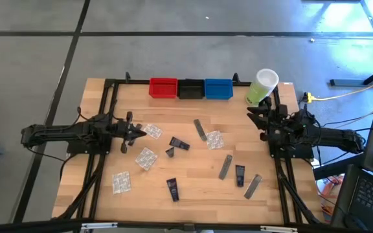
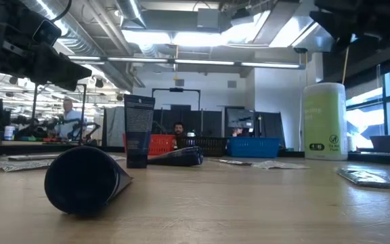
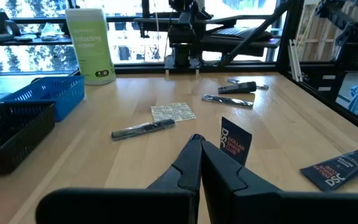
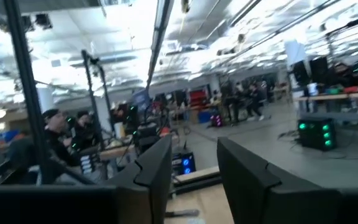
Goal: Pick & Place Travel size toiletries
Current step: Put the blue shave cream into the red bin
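1. The left gripper sits at the table's left side, above the wood, with its fingers pressed together and holding nothing.
2. The right gripper is raised at the table's right rear, just beside the pale-green container. Its fingers stand apart with an empty gap between them.
3. The travel size toiletries lie scattered over the middle of the table:
   - a navy tube lying flat, with another small tube upright just beside it;
   - a navy tube near the front edge and another to its right;
   - grey sachets;
   - clear packets.
4. The red bin, black bin and blue bin stand in a row at the rear edge; their contents cannot be seen.
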`<action>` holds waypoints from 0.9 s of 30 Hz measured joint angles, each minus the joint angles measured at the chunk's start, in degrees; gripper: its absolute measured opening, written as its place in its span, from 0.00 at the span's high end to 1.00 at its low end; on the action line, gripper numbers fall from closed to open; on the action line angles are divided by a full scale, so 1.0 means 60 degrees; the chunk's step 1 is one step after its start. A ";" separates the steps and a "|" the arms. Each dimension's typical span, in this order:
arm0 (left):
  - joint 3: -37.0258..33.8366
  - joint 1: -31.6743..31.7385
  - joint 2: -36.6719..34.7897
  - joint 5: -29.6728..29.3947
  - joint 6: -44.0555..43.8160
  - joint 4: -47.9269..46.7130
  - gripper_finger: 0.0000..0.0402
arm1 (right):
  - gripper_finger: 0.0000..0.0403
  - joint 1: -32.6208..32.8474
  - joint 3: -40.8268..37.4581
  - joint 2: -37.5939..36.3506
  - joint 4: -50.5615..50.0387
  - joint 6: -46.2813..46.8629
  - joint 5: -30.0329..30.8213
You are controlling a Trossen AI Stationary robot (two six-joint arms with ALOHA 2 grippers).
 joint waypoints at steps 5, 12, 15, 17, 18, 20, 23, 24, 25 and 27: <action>0.0000 -0.0002 -0.0001 0.0000 0.0000 0.0000 0.98 | 0.73 0.0243 0.1132 0.1908 -0.0120 -0.0075 -0.0414; 0.0000 0.0001 -0.0002 0.0000 0.0000 -0.0001 0.98 | 0.81 0.1025 0.2527 0.4368 -0.1109 -0.0309 -0.0413; 0.0000 0.0000 -0.0001 0.0000 0.0000 -0.0002 0.98 | 0.85 0.1509 0.2939 0.5177 -0.1359 -0.0422 -0.0414; 0.0000 0.0000 0.0000 0.0000 0.0003 0.0000 0.98 | 0.86 0.1859 0.3161 0.5513 -0.1744 -0.0483 -0.0411; 0.0000 0.0002 0.0000 0.0000 0.0000 0.0000 0.98 | 0.87 0.2063 0.3233 0.5644 -0.1863 -0.0485 -0.0411; 0.0000 -0.0002 -0.0003 0.0000 0.0000 -0.0002 0.98 | 0.89 0.2504 0.3269 0.5813 -0.2152 -0.0488 -0.0339; 0.0000 0.0001 -0.0003 0.0000 0.0000 0.0000 0.98 | 0.93 0.3219 0.3269 0.5876 -0.2847 -0.0336 0.0174; 0.0000 -0.0001 -0.0002 0.0000 0.0002 -0.0001 0.98 | 0.94 0.3424 0.3269 0.5873 -0.3165 -0.0218 0.0418; 0.0000 0.0002 -0.0003 0.0000 0.0000 0.0000 0.98 | 0.96 0.3587 0.3269 0.5853 -0.3552 -0.0067 0.0638; 0.0000 -0.0002 -0.0003 0.0000 0.0000 -0.0003 0.98 | 0.98 0.3826 0.3269 0.5814 -0.4192 0.0212 0.0951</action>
